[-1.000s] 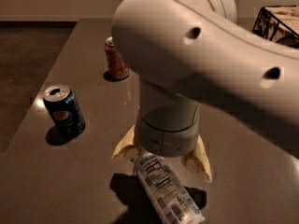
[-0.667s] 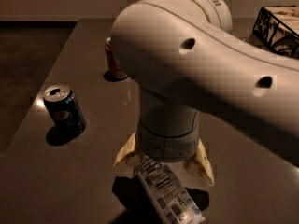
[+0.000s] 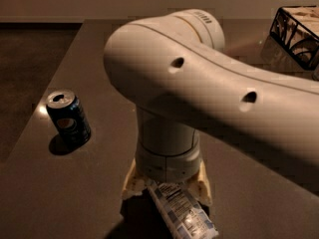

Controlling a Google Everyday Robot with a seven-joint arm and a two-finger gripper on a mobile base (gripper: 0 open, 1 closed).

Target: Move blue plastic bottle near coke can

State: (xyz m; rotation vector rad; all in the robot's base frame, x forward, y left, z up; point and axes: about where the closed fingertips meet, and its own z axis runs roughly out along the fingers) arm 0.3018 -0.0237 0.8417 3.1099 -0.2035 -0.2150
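The blue plastic bottle (image 3: 183, 214), clear with a pale blue-and-white label, sits slantwise at the bottom of the camera view with a dark shadow under it. My gripper (image 3: 167, 189) points down over the bottle's upper end. Its tan fingers (image 3: 131, 181) stand on either side of the bottle and are starting to close on it. My thick white arm crosses the middle of the view and hides the coke can, which does not show. The bottle's cap is hidden too.
A dark blue Pepsi can (image 3: 69, 118) stands upright at the left on the dark table (image 3: 89, 54). A black-and-white patterned box (image 3: 297, 30) stands at the far right corner. The table's left edge runs diagonally beside the Pepsi can.
My arm has swung left and toward the camera and now covers the coke can, which showed at the back a second ago. The gripper shifted slightly down.
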